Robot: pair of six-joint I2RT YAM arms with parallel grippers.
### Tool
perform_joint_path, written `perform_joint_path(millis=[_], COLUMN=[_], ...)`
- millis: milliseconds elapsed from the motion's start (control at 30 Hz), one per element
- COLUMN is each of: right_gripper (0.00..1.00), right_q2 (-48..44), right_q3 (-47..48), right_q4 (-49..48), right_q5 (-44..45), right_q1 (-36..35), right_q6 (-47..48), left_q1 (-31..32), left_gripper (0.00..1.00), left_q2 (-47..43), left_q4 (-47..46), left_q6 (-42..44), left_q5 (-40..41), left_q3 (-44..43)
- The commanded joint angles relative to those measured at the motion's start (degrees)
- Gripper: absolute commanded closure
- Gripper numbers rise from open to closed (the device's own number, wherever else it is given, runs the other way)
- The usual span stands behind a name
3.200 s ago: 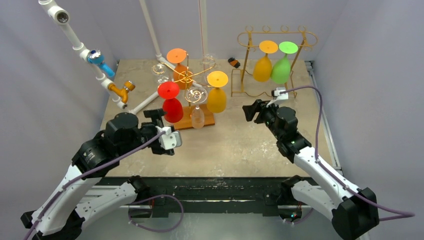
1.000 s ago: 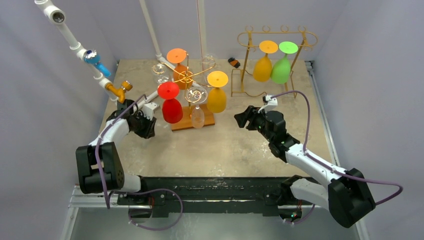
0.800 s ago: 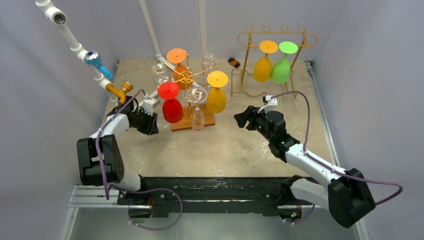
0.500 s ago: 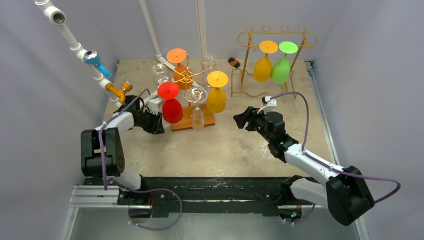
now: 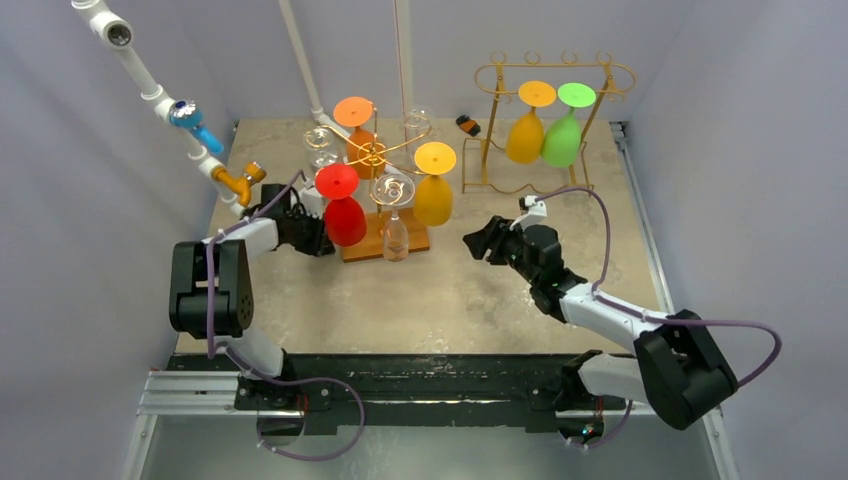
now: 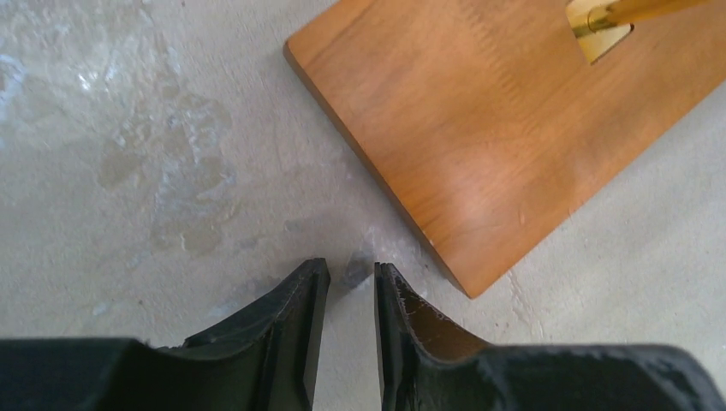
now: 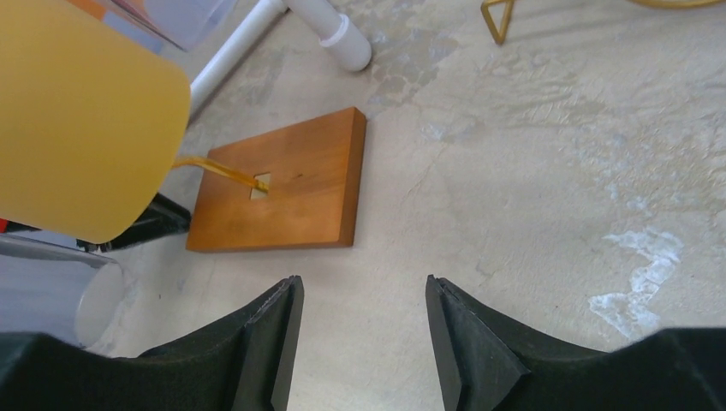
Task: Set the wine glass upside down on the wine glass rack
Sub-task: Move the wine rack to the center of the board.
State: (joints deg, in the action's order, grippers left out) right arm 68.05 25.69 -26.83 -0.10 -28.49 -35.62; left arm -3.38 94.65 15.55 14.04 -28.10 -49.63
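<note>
A gold spiral wine glass rack (image 5: 385, 150) on a wooden base (image 5: 365, 250) carries upside-down glasses: red wine glass (image 5: 344, 218), yellow (image 5: 434, 195), orange (image 5: 357, 130) and clear (image 5: 396, 235). My left gripper (image 5: 322, 240) sits low beside the red glass, at the base's left corner. In the left wrist view that gripper (image 6: 351, 282) is open by a narrow gap with only bare table between the fingers, and the wooden base (image 6: 514, 128) lies just ahead. My right gripper (image 5: 470, 243) hovers right of the yellow glass (image 7: 77, 120), its jaws (image 7: 364, 295) open and empty.
A second gold wire rack (image 5: 500, 75) at the back right holds a yellow glass (image 5: 525, 135) and a green one (image 5: 562, 138). White pipework (image 5: 150, 90) with valves runs along the left. A small dark object (image 5: 467, 125) lies by the back wall.
My left arm has come down from high above the table, bringing its gripper right up to the red glass and the base. The right gripper has edged left and its jaws have narrowed a little.
</note>
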Motion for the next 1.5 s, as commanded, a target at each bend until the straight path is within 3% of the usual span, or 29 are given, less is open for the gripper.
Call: perform_joint_path(millis=[0, 267, 1467], right_gripper=[0.40, 0.44, 0.42], right_q2=[3.2, 5.0, 11.5], right_q3=[-0.1, -1.1, -0.9], right_q4=[-6.2, -8.4, -12.8], right_q5=[-1.8, -1.8, -2.5], right_q1=[-0.2, -0.2, -0.1], right_q6=[-2.2, -2.6, -3.6], left_q1=[1.7, 4.0, 16.8], left_gripper=[0.69, 0.70, 0.71], left_q2=[2.1, 5.1, 8.6], left_q4=[-4.6, -5.6, -7.6], left_q6=[-2.2, -2.8, -1.1], left_q5=[2.8, 4.4, 9.7], left_q3=[-2.6, -4.7, -8.5])
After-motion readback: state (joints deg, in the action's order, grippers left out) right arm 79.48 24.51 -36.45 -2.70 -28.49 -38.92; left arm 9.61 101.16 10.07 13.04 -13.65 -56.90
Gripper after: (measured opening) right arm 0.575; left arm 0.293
